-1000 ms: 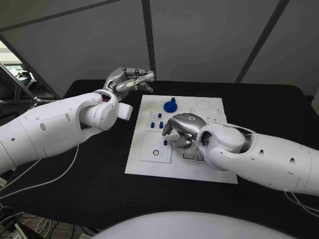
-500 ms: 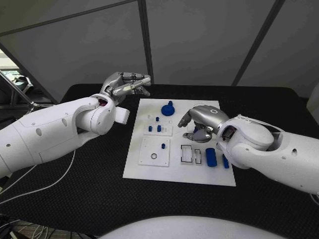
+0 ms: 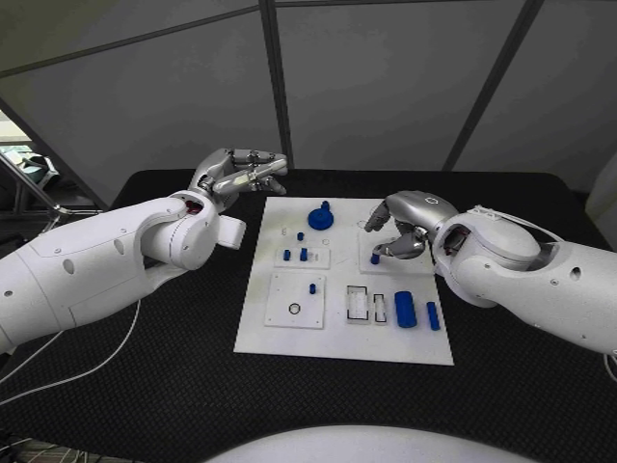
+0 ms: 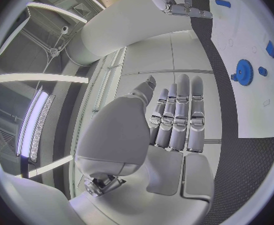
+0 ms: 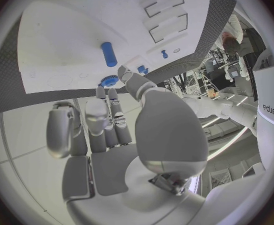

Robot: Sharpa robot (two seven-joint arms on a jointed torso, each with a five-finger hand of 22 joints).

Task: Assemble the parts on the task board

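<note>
Head view | white board (image 3: 339, 338) is laid at frame centre on the black desk (image 3: 142, 386) | blue parts are spread over it, a round one (image 3: 320, 216) near its top edge | left hand (image 3: 239, 171) is held off the board's upper-left corner, fingers straight, nothing gripped | right hand (image 3: 403, 224) is held over the board's upper right, fingers loosely apart, nothing gripped.

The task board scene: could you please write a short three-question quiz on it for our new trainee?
1. True or false: the left hand holds a blue part.
2. Which hand hovers above the task board? A) left hand B) right hand
3. Fill in: the blue gear lies near the board's ___ edge, as seen from the robot (near or far).

Key: 1 false; 2 B; 3 far.
</note>
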